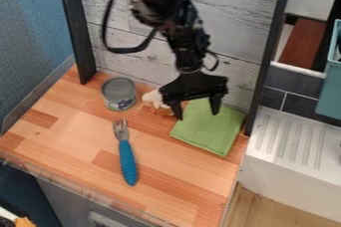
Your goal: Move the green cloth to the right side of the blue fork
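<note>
One arm, black, in from the far edge, gripper [197, 114] hanging down over the far left part of the green cloth [212, 132]. Fingers [216, 104] wide apart: left tip by the cloth's left edge, right tip over the cloth. From where I sit I can't tell if either tip touches it. Cloth lies flat, roughly square, turned at a slant, on the right part of the wooden tabletop [70, 126]. It's right of the blue fork [128, 164] and a bit farther back, well apart from it.

Fork: metal tines to the far side, blue handle toward me, near the middle of the tabletop. Can [119, 91], grey, upright, just behind the fork. Small white-and-brown thing [154, 100] between can and gripper, partly hidden by the gripper; can't tell what it is.

Behind: pale plank wall [230, 29], dark post [77, 27] on its left, dark post [269, 47] on its right. Blue panel [33, 37] at far left. Right side: white ridged drainboard [293, 136], dark tiles [299, 81] past it, teal container [329, 91] at the right edge, red-brown board [303, 43] farther back. Grey drawer front [67, 198] below the tabletop's near edge.
</note>
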Controlling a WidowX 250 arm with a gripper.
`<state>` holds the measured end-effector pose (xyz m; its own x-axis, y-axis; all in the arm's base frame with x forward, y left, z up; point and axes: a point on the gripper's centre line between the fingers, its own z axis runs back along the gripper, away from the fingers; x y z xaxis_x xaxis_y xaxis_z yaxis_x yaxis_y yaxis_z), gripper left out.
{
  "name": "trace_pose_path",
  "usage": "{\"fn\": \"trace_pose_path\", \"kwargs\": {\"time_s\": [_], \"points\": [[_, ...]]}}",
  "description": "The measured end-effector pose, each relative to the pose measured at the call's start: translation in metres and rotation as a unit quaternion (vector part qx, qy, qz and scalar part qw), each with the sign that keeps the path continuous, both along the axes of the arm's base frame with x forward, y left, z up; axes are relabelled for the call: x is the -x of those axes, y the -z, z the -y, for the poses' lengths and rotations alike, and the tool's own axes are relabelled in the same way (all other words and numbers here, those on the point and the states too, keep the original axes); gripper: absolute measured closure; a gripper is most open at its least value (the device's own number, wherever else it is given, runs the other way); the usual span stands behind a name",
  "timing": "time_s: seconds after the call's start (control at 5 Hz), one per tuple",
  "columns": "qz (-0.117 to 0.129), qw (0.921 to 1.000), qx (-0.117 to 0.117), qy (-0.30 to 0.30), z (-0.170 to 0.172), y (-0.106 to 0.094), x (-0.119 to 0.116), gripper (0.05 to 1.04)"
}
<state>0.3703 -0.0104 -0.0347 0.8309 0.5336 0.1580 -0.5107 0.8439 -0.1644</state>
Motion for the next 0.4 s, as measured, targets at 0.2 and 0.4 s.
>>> {"fn": "trace_pose_path", "kwargs": {"time_s": [0.2,0.4], "points": [[0.002,0.9997,-0.013,0.019,0.013,0.012,-0.024,0.083],[-0.008,0.9989,-0.033,0.033,0.016,0.024,-0.038,0.083]]}}
